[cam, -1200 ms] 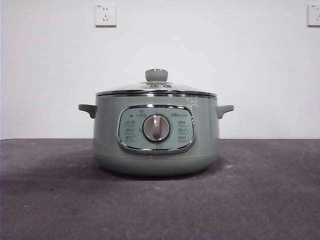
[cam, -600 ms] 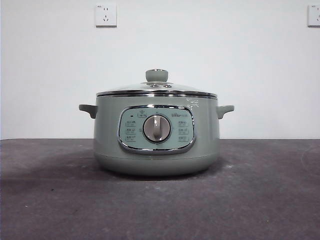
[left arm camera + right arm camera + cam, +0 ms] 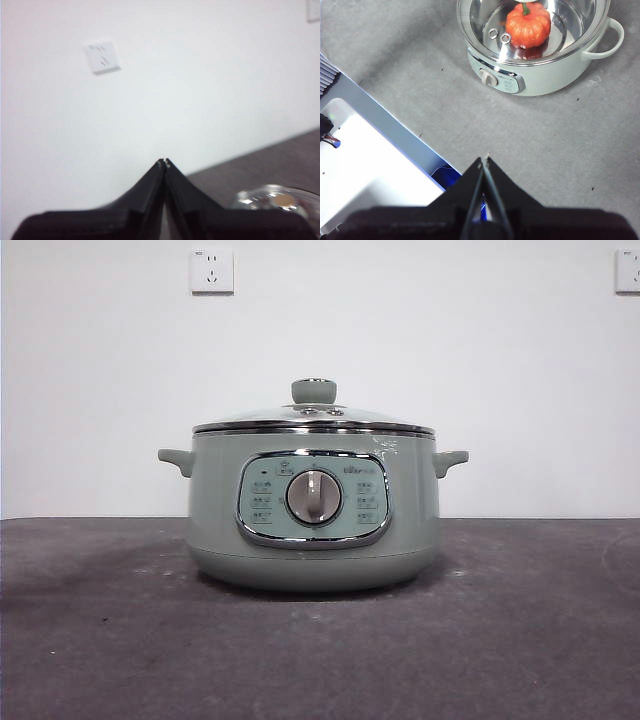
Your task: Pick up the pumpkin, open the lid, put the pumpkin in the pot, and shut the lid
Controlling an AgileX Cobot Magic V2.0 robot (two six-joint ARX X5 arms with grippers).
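— What can you see from where you stand?

— The grey surface [image 3: 520, 640] first, wide and dark, running back to a white wall [image 3: 450, 340] with two sockets [image 3: 211, 270] on it. The second socket is cut off at the corner. In the middle sits the pot [image 3: 312, 540], pale green, its dial facing the front.

— And the lid?

— The lid [image 3: 314, 420] is on, seated on the pot's rim, knob up. From table height it shows almost edge-on, so nothing inside the pot can be made out that way.

— So where is the pumpkin?

— Inside the pot, under the glass. From above the right claw [image 3: 484, 160] the pumpkin [image 3: 528, 26] shows orange through the lid; its green stem is partly cut off at the picture's edge, as is the far side of the pot.

— How does it lie to that claw?

— Well apart. The right claw hangs high over bare surface, jaws pressed together and holding nothing, with the pot and pumpkin out ahead of its tips.

— The other arm?

— The left claw [image 3: 164, 161] is also closed and empty, pointing at the wall. The lid's glass glints just beside its body, blurred and mostly hidden behind it.
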